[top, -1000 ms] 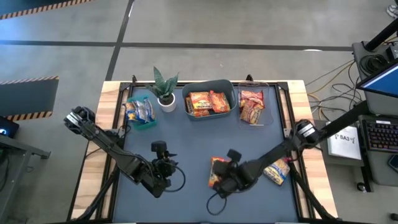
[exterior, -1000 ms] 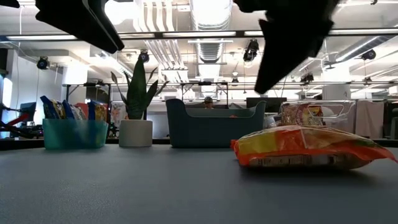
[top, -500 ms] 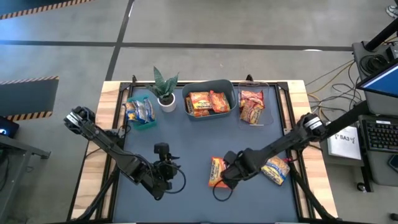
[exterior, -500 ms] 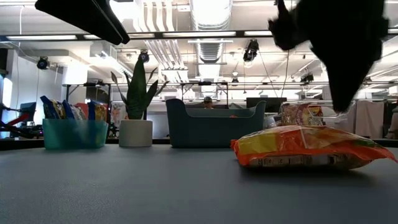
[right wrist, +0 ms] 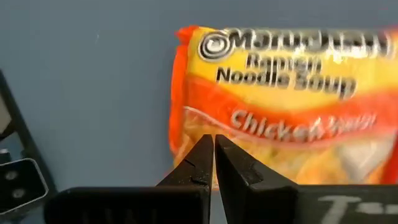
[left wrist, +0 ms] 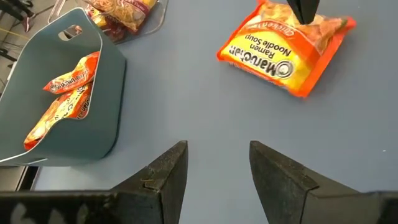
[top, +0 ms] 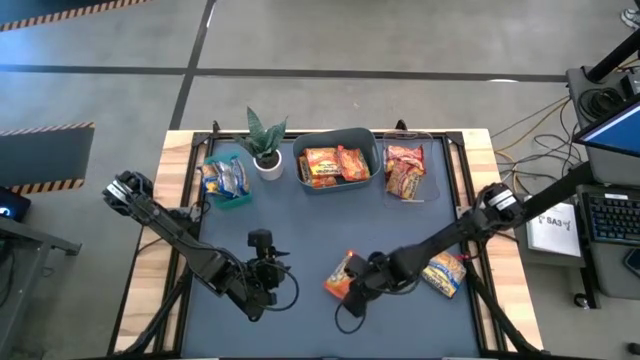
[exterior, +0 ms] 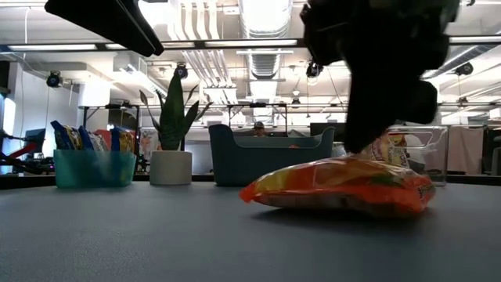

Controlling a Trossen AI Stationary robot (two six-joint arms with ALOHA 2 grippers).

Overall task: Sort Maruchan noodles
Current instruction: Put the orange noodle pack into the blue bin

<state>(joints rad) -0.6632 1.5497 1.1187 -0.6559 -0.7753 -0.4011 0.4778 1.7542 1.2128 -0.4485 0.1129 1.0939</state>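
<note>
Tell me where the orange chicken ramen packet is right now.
High view: the orange chicken ramen packet lies front-centre on the table, at the right tool, right of the left tool.

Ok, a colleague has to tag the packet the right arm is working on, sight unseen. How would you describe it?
Start at the dark blue bin at the table's far edge and come straight toward the near edge. The orange-yellow packet lies alone on the mat, tilted, with the shut right gripper at its edge. Unlike the silver-blue-yellow packet to its right, it reads Chicken.
</note>
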